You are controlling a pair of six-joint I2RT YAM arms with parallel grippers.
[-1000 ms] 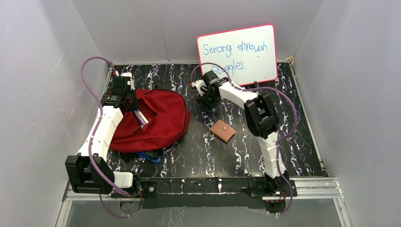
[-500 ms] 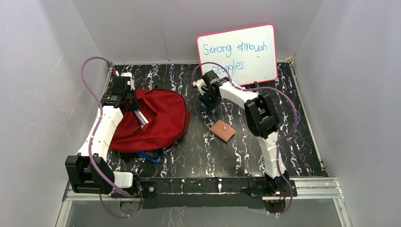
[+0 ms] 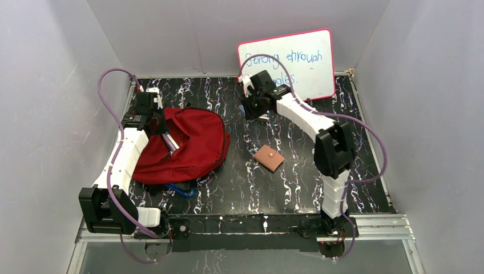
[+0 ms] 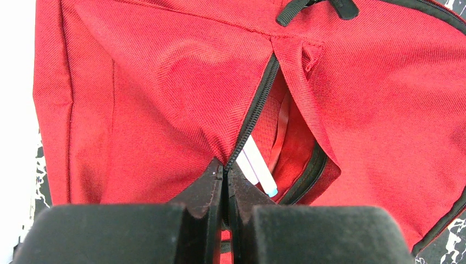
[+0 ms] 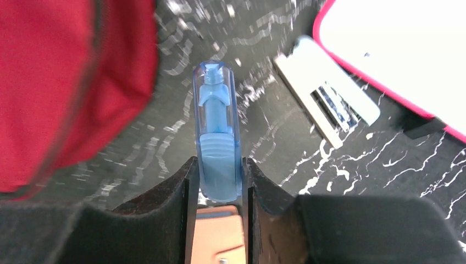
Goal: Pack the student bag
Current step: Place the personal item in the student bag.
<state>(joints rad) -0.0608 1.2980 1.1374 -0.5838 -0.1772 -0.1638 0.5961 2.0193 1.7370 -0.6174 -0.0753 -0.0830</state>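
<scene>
**Both claws closed, one on the bag**

The student bag (image 3: 194,148) lies on the table's (image 3: 297,177) left side. The left arm (image 3: 128,151) bends over it, the left gripper (image 4: 225,168) pinched tight on its zipper edge (image 4: 258,104). The right arm (image 3: 302,114) stretches far forward, the right gripper (image 5: 218,165) clamping a blue plastic item (image 5: 215,110)

Red student bag (image 3: 197,145), slumped flat, unzipped

**Table surface and supported items**
The black, white-veined table (image 3: 297,177) carried the red student bag (image 3: 191,145) at left and a tan wallet (image 3: 268,157) near centre, apart from the bag. A whiteboard (image 3: 288,60) stood at the rear edge, with a white bar (image 5: 329,102) just beside it.
</scene>
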